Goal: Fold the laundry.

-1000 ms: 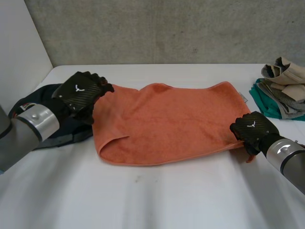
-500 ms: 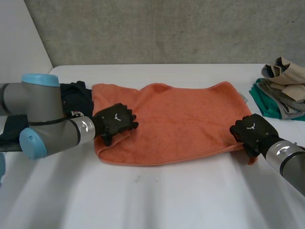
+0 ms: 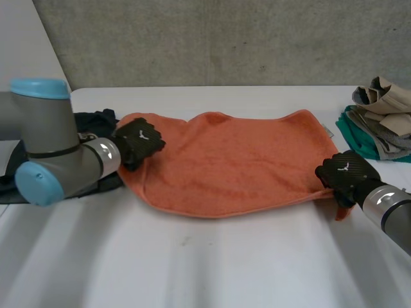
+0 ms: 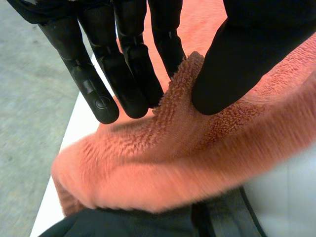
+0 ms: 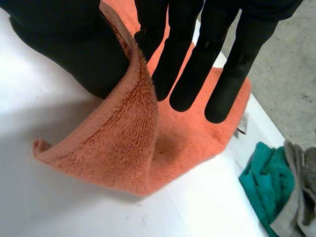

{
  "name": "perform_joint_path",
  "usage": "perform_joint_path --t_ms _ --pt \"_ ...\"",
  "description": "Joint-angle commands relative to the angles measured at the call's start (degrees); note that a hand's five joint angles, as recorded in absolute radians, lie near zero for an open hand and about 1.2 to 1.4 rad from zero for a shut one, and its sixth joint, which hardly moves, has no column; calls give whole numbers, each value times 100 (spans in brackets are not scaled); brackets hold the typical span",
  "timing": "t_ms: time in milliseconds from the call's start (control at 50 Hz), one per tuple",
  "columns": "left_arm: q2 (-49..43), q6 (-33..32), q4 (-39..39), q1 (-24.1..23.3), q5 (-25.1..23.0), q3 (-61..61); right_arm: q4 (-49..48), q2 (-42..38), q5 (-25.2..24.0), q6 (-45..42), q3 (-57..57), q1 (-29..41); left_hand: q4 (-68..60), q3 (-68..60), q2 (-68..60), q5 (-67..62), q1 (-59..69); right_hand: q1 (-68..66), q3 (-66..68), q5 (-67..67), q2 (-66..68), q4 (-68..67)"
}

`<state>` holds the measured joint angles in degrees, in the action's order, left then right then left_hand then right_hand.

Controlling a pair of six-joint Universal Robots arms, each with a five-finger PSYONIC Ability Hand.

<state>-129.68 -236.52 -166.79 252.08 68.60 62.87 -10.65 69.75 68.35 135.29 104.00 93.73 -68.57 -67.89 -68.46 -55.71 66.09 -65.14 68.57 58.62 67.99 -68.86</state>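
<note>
As seen from the head view, the orange towel (image 3: 237,160) lay spread flat across the middle of the white table (image 3: 192,269). Left hand (image 3: 138,140) sat on the towel's left end, at the far corner. A dark garment (image 3: 99,120) lay just beside that end, under the left arm. Right hand (image 3: 343,174) sat at the towel's right end, on the near corner. A pile of clothes (image 3: 379,122) lay apart at the table's far right.

Left wrist view: a raised ridge of towel edge was pinched between the thumb (image 4: 237,64) and the straight fingers (image 4: 123,79). The dark garment lay under the towel beyond the fingertips.

Right wrist view: the towel corner stood lifted off the table, its edge nipped between thumb (image 5: 74,54) and fingers (image 5: 192,74). A small label (image 5: 242,123) showed at the towel's far corner, with a green cloth (image 5: 261,177) nearby.
</note>
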Motion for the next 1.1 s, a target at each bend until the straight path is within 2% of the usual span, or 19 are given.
perform_joint_path --t_ms 20,100,220,280,360,440,560,680,720,800,880,960,1020,1100 --pt "1635 1009 15 385 873 1645 1183 582 20 -844 -99 -153 -1143 -1211 -1154 -1429 1391 -1486 1143 1138 1201 -1114" --pt "2733 1493 15 534 1321 2901 2422 996 55 -1521 -134 -381 -1143 -1211 -1154 -1429 1391 -1486 1143 1138 1201 -1114" --pt "4151 1635 147 579 1771 4601 3875 1427 231 -2436 -38 -680 -1143 -1211 -1154 -1429 1391 -1486 1143 1138 1201 -1114" --pt "4732 1661 121 544 1771 5278 4211 1507 223 -2762 24 -812 -1143 -1211 -1154 -1429 1391 -1486 1143 1138 1201 -1114" --pt "4822 1749 -335 509 1788 5499 4027 1507 161 -2807 24 -795 -1143 -1211 -1154 -1429 1391 -1486 1143 1138 1201 -1114" --pt "4304 1749 -994 491 1824 5438 3527 1367 187 -2701 24 -768 -1143 -1211 -1154 -1429 1391 -1486 1143 1138 1201 -1114" --pt "3539 1802 -1294 430 1771 4929 2912 761 275 -2561 -291 -760 -1143 -1211 -1154 -1429 1391 -1486 1143 1138 1201 -1114" --pt "2502 2022 -2496 201 1762 3910 1857 146 433 -2148 -907 -637 -1143 -1211 -1154 -1429 1391 -1486 1143 1138 1201 -1114" --pt "1968 2031 -3074 166 1762 3411 1288 -248 617 -1990 -1266 -401 -1143 -1211 -1154 -1429 1391 -1486 1143 1138 1201 -1114" --pt "1107 2013 -3561 87 1815 2445 522 -899 1056 -1945 -1924 -23 -1143 -1211 -1154 -1429 1391 -1486 1143 1138 1201 -1114" --pt "210 1995 -3562 17 1798 1417 186 -1497 1303 -1945 -2584 136 -1143 -1211 -1154 -1429 1391 -1486 1143 1138 1201 -1114" --pt "-590 1978 -3553 16 1806 423 63 -2085 1295 -1946 -3164 198 -1143 -1211 -1154 -1429 1391 -1486 1143 1138 1201 -1114" --pt "-987 1978 -3553 8 1815 -36 -130 -2534 1286 -1928 -3578 233 -1143 -1211 -1154 -1429 1391 -1486 1143 1138 1201 -1114" --pt "-1340 1969 -3597 8 1798 -547 -402 -2720 1277 -1910 -3842 277 -1143 -1211 -1154 -1429 1391 -1486 1143 1138 1201 -1114"
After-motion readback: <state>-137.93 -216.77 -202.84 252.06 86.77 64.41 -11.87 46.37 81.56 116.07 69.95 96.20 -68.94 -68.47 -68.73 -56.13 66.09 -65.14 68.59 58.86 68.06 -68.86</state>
